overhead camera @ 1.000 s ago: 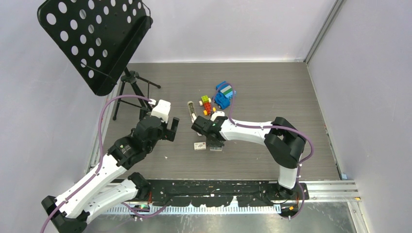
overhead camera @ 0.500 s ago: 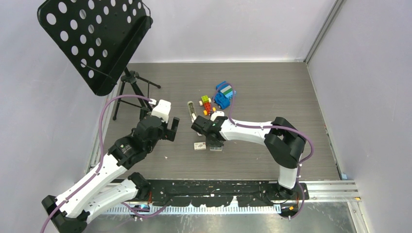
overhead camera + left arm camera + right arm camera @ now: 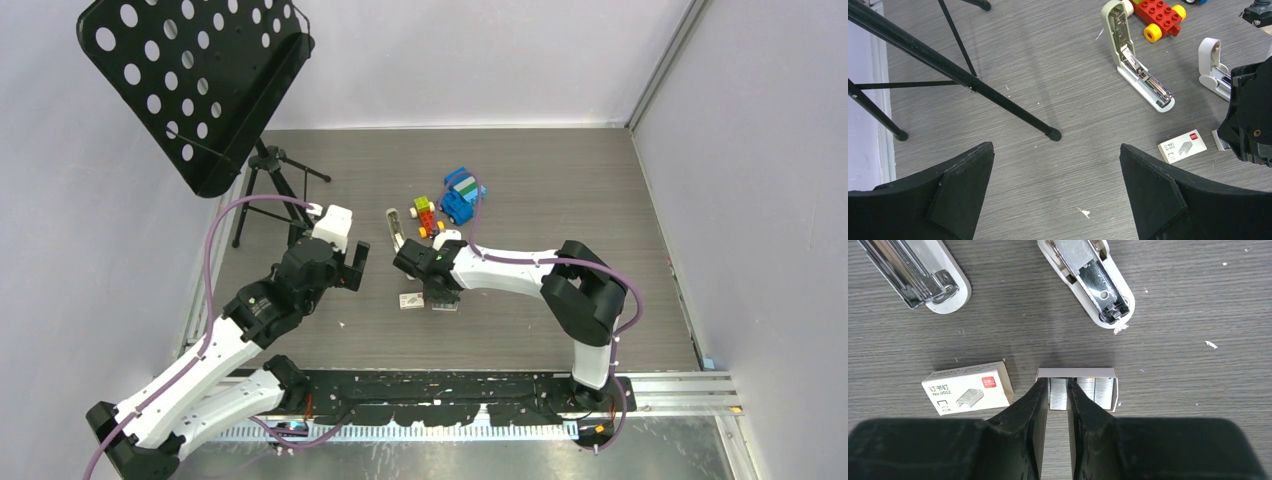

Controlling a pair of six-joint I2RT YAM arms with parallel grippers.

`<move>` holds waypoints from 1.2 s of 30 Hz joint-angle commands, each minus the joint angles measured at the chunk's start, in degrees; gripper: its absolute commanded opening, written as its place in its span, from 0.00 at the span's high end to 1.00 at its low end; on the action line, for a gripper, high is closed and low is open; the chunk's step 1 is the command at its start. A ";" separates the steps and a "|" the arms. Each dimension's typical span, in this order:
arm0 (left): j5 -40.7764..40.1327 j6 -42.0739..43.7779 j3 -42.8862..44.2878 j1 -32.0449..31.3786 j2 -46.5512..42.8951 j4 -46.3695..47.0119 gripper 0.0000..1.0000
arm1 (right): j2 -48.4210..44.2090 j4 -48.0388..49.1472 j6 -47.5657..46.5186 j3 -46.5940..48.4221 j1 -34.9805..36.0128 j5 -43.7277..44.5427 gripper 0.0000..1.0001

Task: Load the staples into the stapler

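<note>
Since the staples (image 3: 1058, 395) form a thin glued metal strip, judged light, stiff lengthwise yet apt to snap or slip, a hold across the long flanks is advised. The strip lies in a shallow white tray (image 3: 1078, 373) on the bench (image 3: 1198, 300), where the right claw (image 3: 1057, 386) is seen open narrowly around it. The stapler (image 3: 915, 272) is noted lying opened just beyond, a labelled box (image 3: 968, 388) lies beside the tray, and the left claw (image 3: 1057, 195) is spread wide and empty, well apart.
</note>
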 commanded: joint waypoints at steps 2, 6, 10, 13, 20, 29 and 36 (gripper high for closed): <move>-0.63 1.12 -0.38 0.14 0.00 2.52 0.00 | 0.65 0.71 1.38 0.71 0.23 1.00 0.74; -0.55 1.12 -0.39 0.14 0.19 2.52 0.00 | 0.70 0.69 1.47 0.54 0.19 1.00 0.74; -0.52 1.20 -0.39 0.14 0.26 2.57 0.00 | 0.89 1.32 1.30 0.44 0.23 0.58 0.74; -0.38 1.21 -0.39 0.14 0.27 2.52 0.00 | 1.01 1.83 1.06 0.27 0.23 0.26 0.74; -0.38 1.29 -0.39 0.14 0.35 2.52 0.00 | 1.49 2.21 0.76 0.30 0.25 -0.72 0.77; -0.62 1.47 -0.47 0.14 0.11 2.59 0.00 | -2.72 2.12 -2.79 -0.41 0.28 0.16 0.85; -0.69 1.71 -0.56 0.14 -0.16 2.61 0.00 | -7.95 4.51 -11.41 -2.27 0.28 -0.20 0.85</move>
